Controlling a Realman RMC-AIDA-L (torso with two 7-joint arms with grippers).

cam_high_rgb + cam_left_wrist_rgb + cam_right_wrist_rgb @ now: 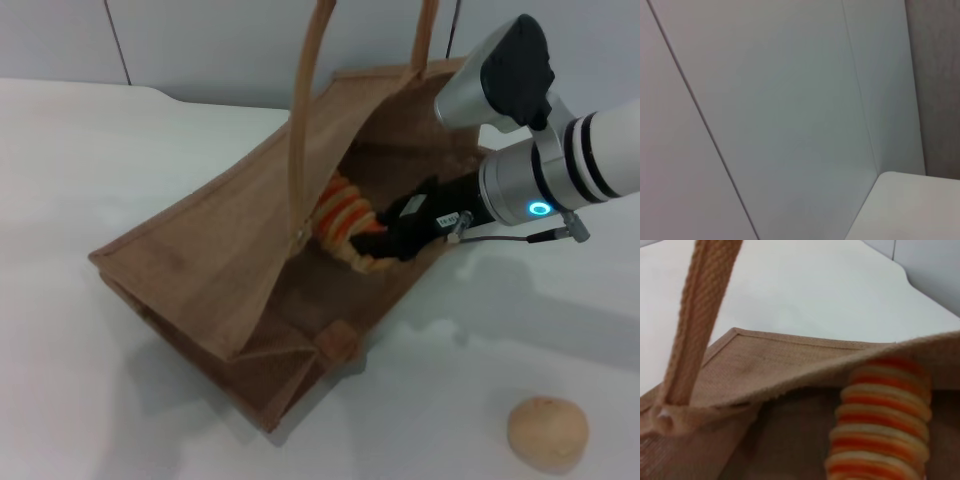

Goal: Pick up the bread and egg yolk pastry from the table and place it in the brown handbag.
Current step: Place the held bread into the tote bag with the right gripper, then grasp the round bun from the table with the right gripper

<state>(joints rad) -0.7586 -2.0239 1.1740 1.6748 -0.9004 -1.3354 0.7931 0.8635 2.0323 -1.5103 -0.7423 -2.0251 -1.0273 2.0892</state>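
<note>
- We are looking at a white counter point(120, 150) that is carrying everything here, with pale wall panels point(765, 115) standing behind it.
- The handbag point(210, 270) is lying on its side on the counter, its mouth opening toward our right arm, and its two tan handles point(305, 110) are rising up out of the head view.
- Our right arm point(560, 170) is reaching in from the right side, and its wrist is showing a lit blue ring.
- Our right gripper point(385, 240) is sitting inside the mouth of the bag, and its dark fingers are letting go of the bread.
- The bread point(345, 220) is lying inside the bag opening, just past the rim, with its orange stripes showing; in the right wrist view the bread point(880, 420) is sitting just under the bag's tan edging point(805, 377).
- The pastry point(547, 432) is resting on the counter at the near right, well apart from the bag and untouched.
- Our left gripper is not appearing in any view; the left wrist camera is facing only the wall and a corner of the counter point(910, 210).
</note>
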